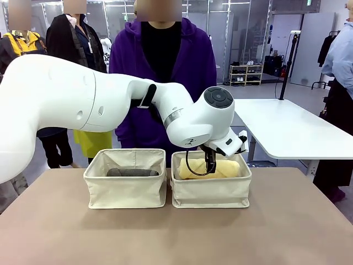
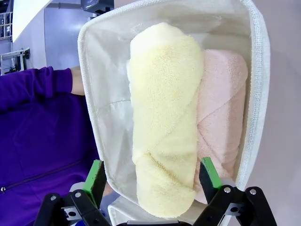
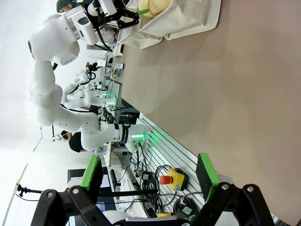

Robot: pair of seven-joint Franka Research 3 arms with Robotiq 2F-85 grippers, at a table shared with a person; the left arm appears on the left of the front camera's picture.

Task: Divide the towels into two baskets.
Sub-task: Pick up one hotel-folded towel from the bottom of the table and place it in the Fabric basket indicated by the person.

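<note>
Two cream baskets are sitting side by side near the far edge of the brown worktop (image 1: pixel 176 232), close together. The basket (image 1: pixel 126 179) on the robot's left is holding the dark grey towel (image 1: pixel 132 172), lying lengthwise. The other basket (image 1: pixel 211 185) is holding the pale yellow towel (image 1: pixel 209 168), and the left wrist view is showing the pale peach towel (image 2: pixel 223 113) lying beside it, touching it along its length. A sliver of white is peeking out at the yellow roll's other side, too little to tell what it is.

The left hand (image 2: pixel 153 181) is hanging just above the yellow towel, its fingers spread wide on either side of the roll's near end, gripping nothing. The right hand (image 3: pixel 148 176) is also standing released, well apart from the baskets. A person in a purple top (image 1: pixel 160 72) is standing behind the baskets.
</note>
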